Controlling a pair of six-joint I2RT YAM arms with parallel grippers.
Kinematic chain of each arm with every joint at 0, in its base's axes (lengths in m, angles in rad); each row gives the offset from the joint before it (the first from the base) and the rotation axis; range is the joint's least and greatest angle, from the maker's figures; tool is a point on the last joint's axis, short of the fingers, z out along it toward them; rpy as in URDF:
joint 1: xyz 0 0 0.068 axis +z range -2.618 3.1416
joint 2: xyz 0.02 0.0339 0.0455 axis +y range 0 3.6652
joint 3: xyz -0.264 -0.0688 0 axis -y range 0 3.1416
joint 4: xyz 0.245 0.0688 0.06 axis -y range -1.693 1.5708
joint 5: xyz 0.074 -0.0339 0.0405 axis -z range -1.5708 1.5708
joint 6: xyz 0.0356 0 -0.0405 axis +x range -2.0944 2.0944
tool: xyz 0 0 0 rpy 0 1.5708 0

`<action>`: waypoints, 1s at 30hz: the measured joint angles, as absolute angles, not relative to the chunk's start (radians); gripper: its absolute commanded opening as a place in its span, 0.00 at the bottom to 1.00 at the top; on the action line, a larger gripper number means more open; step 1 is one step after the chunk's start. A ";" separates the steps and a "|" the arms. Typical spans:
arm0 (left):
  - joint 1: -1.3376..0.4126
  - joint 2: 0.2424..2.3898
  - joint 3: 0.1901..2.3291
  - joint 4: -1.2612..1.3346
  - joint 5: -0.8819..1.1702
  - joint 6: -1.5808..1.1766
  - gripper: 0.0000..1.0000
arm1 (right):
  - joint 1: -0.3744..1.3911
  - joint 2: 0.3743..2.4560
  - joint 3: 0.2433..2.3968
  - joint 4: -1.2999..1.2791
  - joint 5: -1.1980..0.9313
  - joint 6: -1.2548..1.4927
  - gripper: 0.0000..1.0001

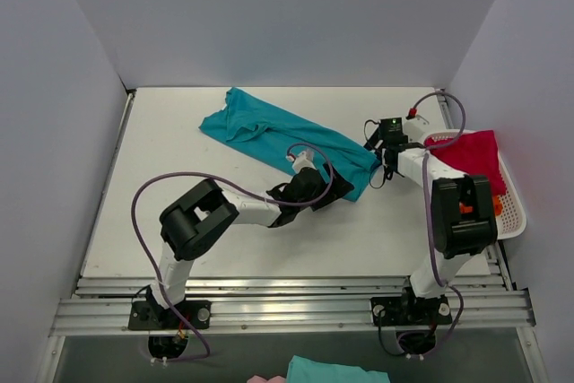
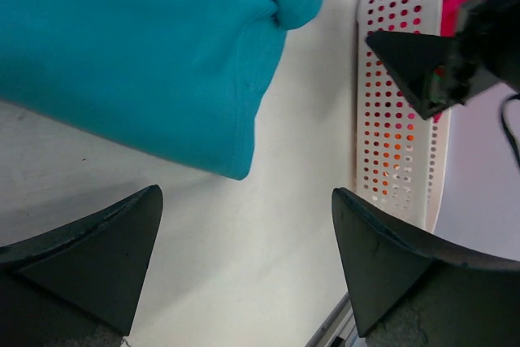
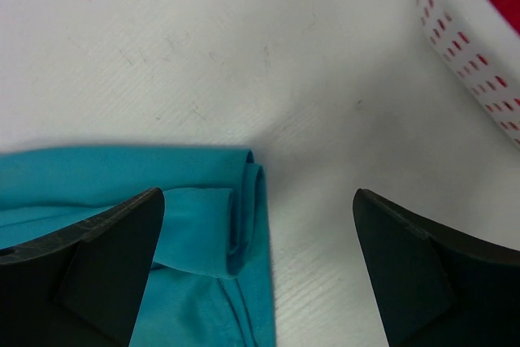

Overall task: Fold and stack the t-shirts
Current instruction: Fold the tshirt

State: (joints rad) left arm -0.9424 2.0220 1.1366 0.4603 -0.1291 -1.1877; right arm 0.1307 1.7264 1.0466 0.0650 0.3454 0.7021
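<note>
A teal-blue t-shirt point(image 1: 282, 136) lies crumpled in a slanted band across the middle of the table. My left gripper point(image 1: 327, 193) hovers open at its near right edge; in the left wrist view the left gripper point(image 2: 248, 258) has only bare table between its fingers, with the shirt's corner point(image 2: 138, 46) just ahead. My right gripper point(image 1: 381, 161) is open over the shirt's right end. In the right wrist view the right gripper point(image 3: 256, 266) straddles a rolled hem point(image 3: 248, 209), not closed on it. A crimson-pink t-shirt point(image 1: 471, 154) lies in the basket, with a bit of orange cloth point(image 1: 496, 208) beneath.
The white slatted basket point(image 1: 511, 221) stands at the table's right edge, close to the right arm, and shows as a perforated wall point(image 2: 398, 119) and a rim point(image 3: 471, 62). Grey walls enclose the table. Another teal piece of cloth point(image 1: 336, 370) lies below the front rail.
</note>
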 measured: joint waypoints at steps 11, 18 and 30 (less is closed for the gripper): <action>-0.954 2.172 1.295 0.429 -0.165 -1.261 0.99 | 0.075 1.619 1.022 0.057 0.362 0.682 0.98; -0.954 2.257 1.409 0.414 -0.152 -1.274 0.63 | 0.067 1.619 1.006 0.064 0.357 0.679 0.98; -0.933 2.346 1.466 0.418 -0.076 -1.283 0.02 | 0.045 1.620 0.989 0.099 0.330 0.680 0.98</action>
State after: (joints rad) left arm -0.9329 2.3463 1.4662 0.4175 -0.0757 -1.2831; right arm 0.0452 1.6196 0.9886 0.0986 0.3298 0.6796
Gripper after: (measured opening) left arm 0.034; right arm 0.980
